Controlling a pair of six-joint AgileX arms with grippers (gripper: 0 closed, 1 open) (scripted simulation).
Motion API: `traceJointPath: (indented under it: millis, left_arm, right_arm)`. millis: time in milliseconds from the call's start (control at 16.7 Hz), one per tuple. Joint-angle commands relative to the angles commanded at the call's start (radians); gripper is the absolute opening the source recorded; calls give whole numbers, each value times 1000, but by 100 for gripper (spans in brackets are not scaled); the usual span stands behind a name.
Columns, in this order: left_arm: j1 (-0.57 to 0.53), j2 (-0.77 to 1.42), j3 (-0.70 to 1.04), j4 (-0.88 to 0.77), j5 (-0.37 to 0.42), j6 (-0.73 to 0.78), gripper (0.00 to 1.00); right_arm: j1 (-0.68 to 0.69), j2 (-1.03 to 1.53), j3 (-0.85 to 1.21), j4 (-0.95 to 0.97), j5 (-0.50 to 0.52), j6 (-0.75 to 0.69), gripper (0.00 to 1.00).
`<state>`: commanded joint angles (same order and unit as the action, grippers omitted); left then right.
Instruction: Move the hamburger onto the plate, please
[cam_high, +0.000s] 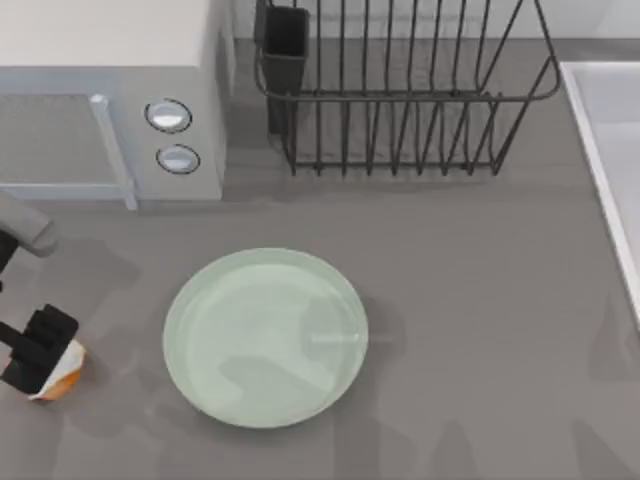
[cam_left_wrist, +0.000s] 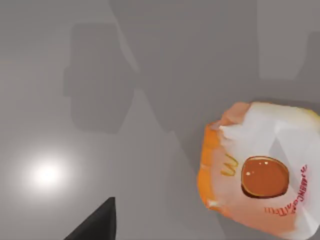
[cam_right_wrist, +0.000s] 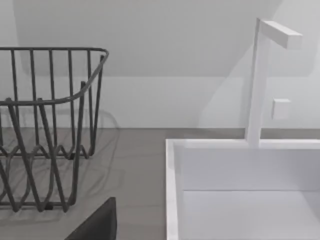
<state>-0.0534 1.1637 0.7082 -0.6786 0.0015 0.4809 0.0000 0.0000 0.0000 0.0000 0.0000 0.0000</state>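
Hamburger (cam_high: 62, 380) sits on table (cam_high: 480, 330) at far left, well left of plate (cam_high: 265, 337), not on it. Left gripper (cam_high: 35, 352) right over the hamburger, partly covering it; can't tell how far its fingers are spread or whether it grips. Bare table between hamburger and plate. Microwave (cam_high: 110, 100) behind, dish rack (cam_high: 400, 95) back centre, sink (cam_high: 612, 150) at right edge.

Grey countertop (cam_high: 480, 300) is spanning the whole scene, carrying soft shadows. A white microwave (cam_high: 110, 90) with two round knobs (cam_high: 168, 115) is sitting at the far left. A dark wire dish rack (cam_high: 400, 90) is standing at the back centre. A white sink (cam_right_wrist: 240, 190) with a square faucet (cam_right_wrist: 260, 80) is occupying the right edge, a plain white wall (cam_right_wrist: 150, 35) running behind.
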Motion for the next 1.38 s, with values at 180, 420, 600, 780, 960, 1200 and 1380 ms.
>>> traceJointPath:
  millis: [180, 420, 600, 780, 960, 1200, 1380]
  left_arm:
    - [-11, 223, 139, -131, 1, 94, 100]
    - [-21, 419, 270, -242, 3, 177, 100]
    - [-23, 466, 304, -269, 4, 198, 100]
    - [-23, 466, 304, -269, 4, 198, 100]
    - [-20, 473, 291, -251, 3, 199, 100]
    - [-22, 544, 225, -108, 4, 201, 100]
    - [-22, 609, 164, 21, 4, 201, 100]
  right_arm:
    - [0, 0, 0, 0, 0, 0, 100]
    - [0, 0, 0, 0, 0, 0, 100]
    - [0, 0, 0, 0, 0, 0, 100]
    - [0, 0, 0, 0, 0, 0, 100]
    - [0, 0, 0, 0, 0, 0, 100]
    - [0, 0, 0, 0, 0, 0, 100]
    - [0, 0, 0, 0, 0, 0, 100]
